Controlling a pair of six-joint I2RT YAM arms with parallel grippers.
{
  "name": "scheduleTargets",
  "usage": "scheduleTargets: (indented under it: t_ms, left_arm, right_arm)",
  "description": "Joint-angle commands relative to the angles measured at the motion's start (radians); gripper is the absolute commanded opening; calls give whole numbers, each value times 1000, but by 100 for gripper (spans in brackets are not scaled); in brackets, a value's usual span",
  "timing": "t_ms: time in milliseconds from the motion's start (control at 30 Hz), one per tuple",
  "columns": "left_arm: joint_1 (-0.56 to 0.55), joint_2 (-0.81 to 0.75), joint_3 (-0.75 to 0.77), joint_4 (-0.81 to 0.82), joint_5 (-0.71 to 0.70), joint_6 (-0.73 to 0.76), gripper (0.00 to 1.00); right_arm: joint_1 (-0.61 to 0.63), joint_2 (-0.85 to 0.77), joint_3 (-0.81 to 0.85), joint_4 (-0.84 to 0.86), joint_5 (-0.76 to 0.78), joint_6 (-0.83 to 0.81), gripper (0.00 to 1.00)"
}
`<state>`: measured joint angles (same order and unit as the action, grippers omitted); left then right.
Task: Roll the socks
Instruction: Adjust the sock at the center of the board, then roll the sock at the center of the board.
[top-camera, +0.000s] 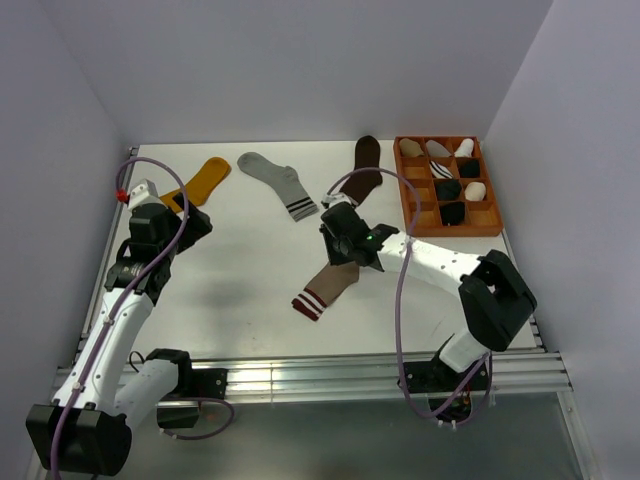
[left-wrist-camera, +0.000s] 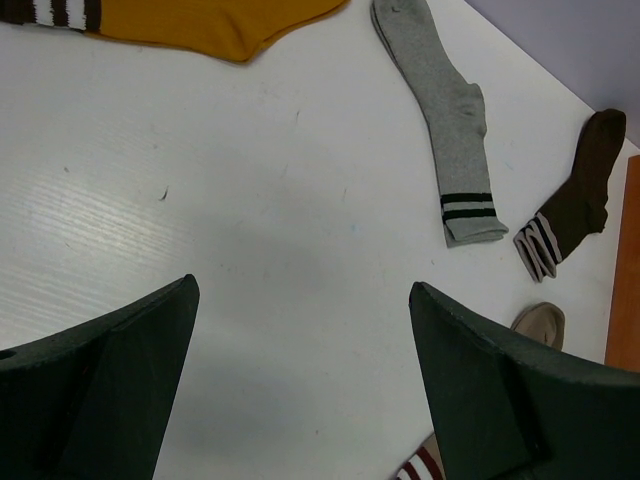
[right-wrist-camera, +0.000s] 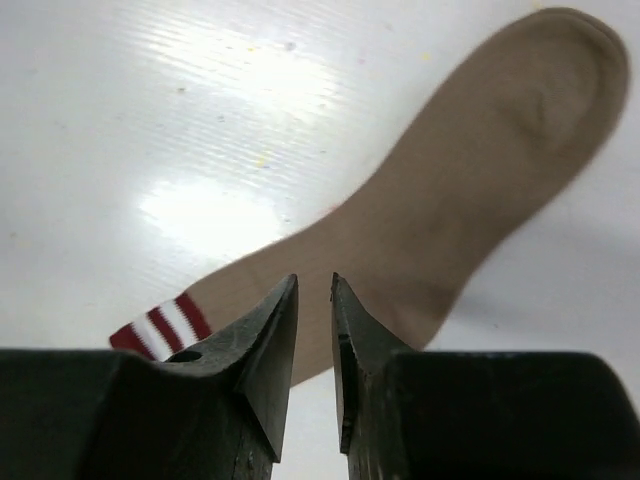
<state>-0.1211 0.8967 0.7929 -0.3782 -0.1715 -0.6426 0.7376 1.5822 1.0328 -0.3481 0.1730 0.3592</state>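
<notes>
Taupe fabric sock with maroon-and-white cuff lies unrolled mid-frame; your right gripper hovers above it nearly clenched and empty, left gripper released; next, open and pinch its toe

We see a taupe sock with a maroon-and-white striped cuff, a mustard-yellow sock, a light grey sock with two black cuff stripes, and a dark brown sock with a pale striped cuff, all on a white tabletop. The tray is orange.
</notes>
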Motion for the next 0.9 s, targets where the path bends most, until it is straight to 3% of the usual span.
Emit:
scheduleTargets:
  t_ms: [0, 167, 533, 733, 867]
  left_arm:
    - [6, -2, 2, 35, 36, 20, 92]
    - [11, -7, 2, 35, 47, 20, 92]
    - [20, -5, 8, 24, 50, 23, 92]
    - [40, -10, 6, 13, 64, 21, 92]
    - [47, -8, 6, 18, 79, 18, 92]
  right_arm:
    - [9, -2, -53, 29, -41, 1, 28]
    - [60, 65, -96, 87, -56, -40, 28]
    - [88, 277, 59, 155, -58, -173, 28]
    - [158, 202, 164, 63, -3, -198, 32]
    - [215, 147, 155, 35, -59, -178, 39]
